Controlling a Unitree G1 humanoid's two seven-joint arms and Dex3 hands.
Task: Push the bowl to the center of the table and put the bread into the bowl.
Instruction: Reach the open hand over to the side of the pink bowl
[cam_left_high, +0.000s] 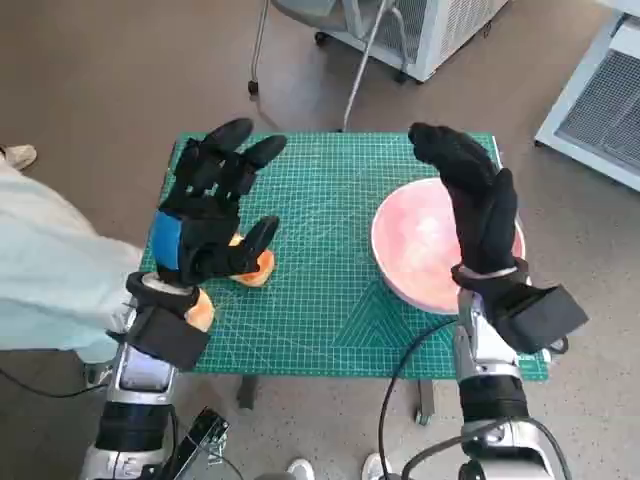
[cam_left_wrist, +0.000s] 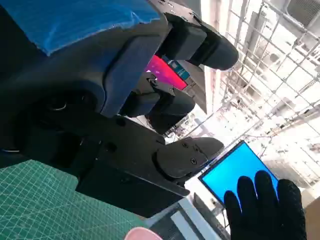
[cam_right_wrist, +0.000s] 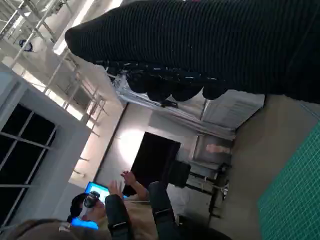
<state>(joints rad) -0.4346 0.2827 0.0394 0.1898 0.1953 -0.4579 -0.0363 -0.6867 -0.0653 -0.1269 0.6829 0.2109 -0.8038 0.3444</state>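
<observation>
A pink bowl (cam_left_high: 420, 250) sits on the right part of the green cutting mat (cam_left_high: 330, 290). My right hand (cam_left_high: 478, 205) is raised above it with its fingers spread, holding nothing and hiding part of the bowl's right side. An orange-brown piece of bread (cam_left_high: 258, 268) lies on the left part of the mat, partly under my left hand (cam_left_high: 210, 205). That hand hovers open above the bread, fingers spread. A second orange piece (cam_left_high: 200, 308) shows by my left wrist. The left wrist view shows the bowl's rim (cam_left_wrist: 142, 233) and my gloved right hand (cam_left_wrist: 265, 210).
A person's pale sleeve (cam_left_high: 50, 280) reaches in beside the table's left edge, and a shoe (cam_left_high: 18, 155) is on the floor. Chair legs (cam_left_high: 360, 70) and white cabinets (cam_left_high: 600, 90) stand beyond the far edge. A person with a headset (cam_right_wrist: 95, 200) appears in the right wrist view.
</observation>
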